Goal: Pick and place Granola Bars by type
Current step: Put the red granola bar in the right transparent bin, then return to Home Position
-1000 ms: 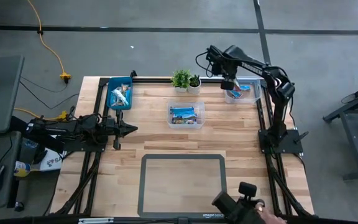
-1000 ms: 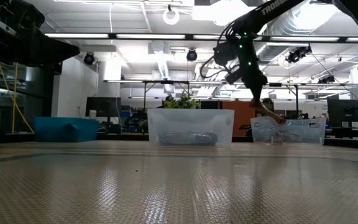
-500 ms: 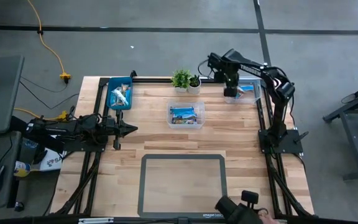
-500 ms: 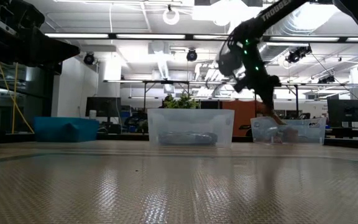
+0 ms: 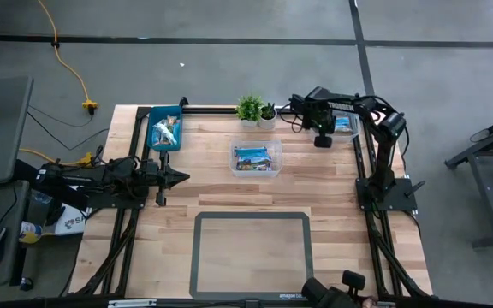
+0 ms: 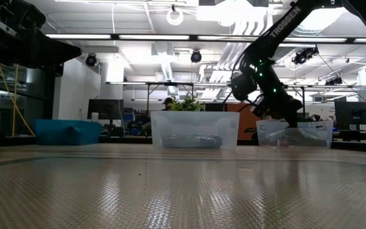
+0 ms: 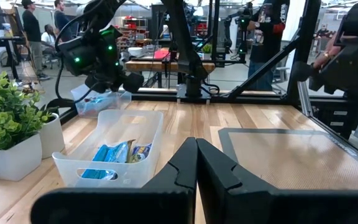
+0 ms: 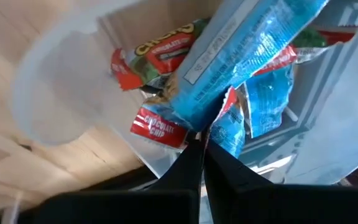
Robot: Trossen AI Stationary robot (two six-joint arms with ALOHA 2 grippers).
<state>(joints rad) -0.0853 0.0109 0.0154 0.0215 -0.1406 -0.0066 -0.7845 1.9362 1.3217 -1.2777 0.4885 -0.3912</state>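
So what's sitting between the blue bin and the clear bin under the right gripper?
In the high view, between the blue bin and the right clear bin stand two small potted plants; the middle clear bin sits slightly nearer.

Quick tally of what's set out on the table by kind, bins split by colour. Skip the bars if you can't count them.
Blue bin: 1
Clear bins: 2
Potted plants: 2
Mat: 1
Total: 6
Bars: piled in the bins, not countable; the right gripper holds one light blue bar.
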